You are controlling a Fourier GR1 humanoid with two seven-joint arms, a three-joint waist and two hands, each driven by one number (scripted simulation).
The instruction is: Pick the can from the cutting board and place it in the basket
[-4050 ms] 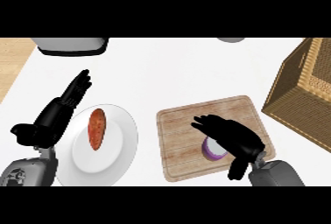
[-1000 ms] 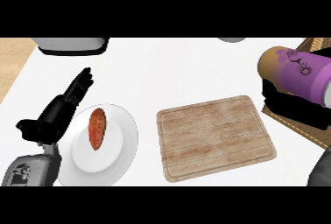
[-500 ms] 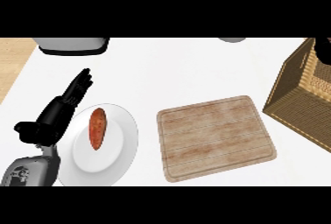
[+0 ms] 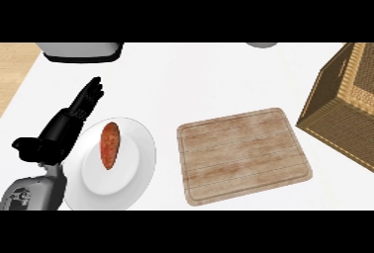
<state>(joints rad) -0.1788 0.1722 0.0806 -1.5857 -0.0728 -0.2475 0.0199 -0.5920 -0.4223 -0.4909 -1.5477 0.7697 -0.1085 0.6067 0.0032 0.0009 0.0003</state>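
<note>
- Head view: no can visible anywhere; cutting board (image 4: 245, 155) is bare, nothing on it.
- Can's whereabouts: can't tell from this view. Likely inside the wicker basket (image 4: 343, 106) or up out of frame w/ the right hand, but the basket's interior isn't visible, so that's only a guess.
- Handling, judged from the task alone: a can should be stiff, round, smooth-sided, prob. light to moderate weight; may roll if laid on its side, slippery on a curved wall. Best hold = fingers and thumb wrapped round the mid-body, upright.
- Right hand: not in view, state unknown.
- Left hand (image 4: 62, 131): at the view's left, resting, fingers straight and together, pointing up-screen, thumb stuck out to the side; holds nothing. Sits just beside the plate's left rim; contact w/ it can't be told.
- Board lies mid-counter, slightly rotated, near the basket's lower-left corner but apart from it.
- Basket at right edge, only partly in frame.
- White plate (image 4: 135, 165) left of the board, apart from it, w/ a reddish sausage-like item (image 4: 110, 144) lying lengthwise on it.
- Far edge: grey appliance (image 4: 80, 50) at top left, a small grey round thing (image 4: 261, 44) at top, mostly cut off.
- Progress, as a judgement: pick part looks done since the board is clear; placement can't be confirmed.
</note>
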